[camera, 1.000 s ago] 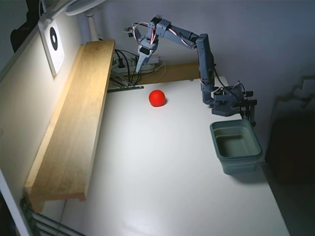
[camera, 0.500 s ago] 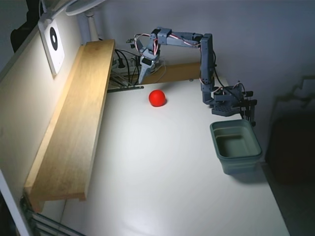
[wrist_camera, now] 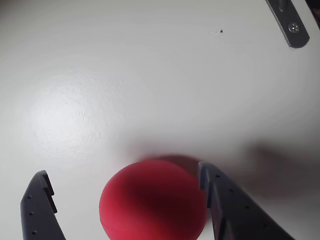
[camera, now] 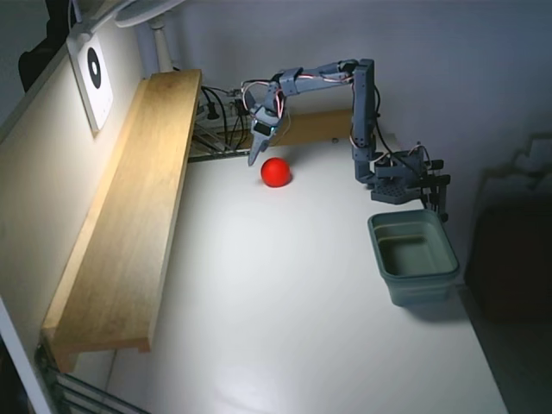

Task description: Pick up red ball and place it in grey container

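Observation:
The red ball (camera: 276, 172) lies on the white table near its far edge. In the wrist view the red ball (wrist_camera: 152, 202) sits low in the picture between the two dark fingers, close against the right finger (wrist_camera: 222, 205). My gripper (camera: 256, 155) hangs just left of and above the ball, pointing down, with jaws open and empty; in the wrist view the gripper (wrist_camera: 123, 172) is spread wide around the ball. The grey container (camera: 423, 289) stands empty at the table's right edge, well away from the ball.
A long wooden shelf (camera: 129, 216) runs along the left wall. The arm's base (camera: 397, 181) is clamped at the right rear, just behind the container. Cables (camera: 220, 112) lie behind the gripper. A dark part (wrist_camera: 292, 27) shows at the wrist view's top right.

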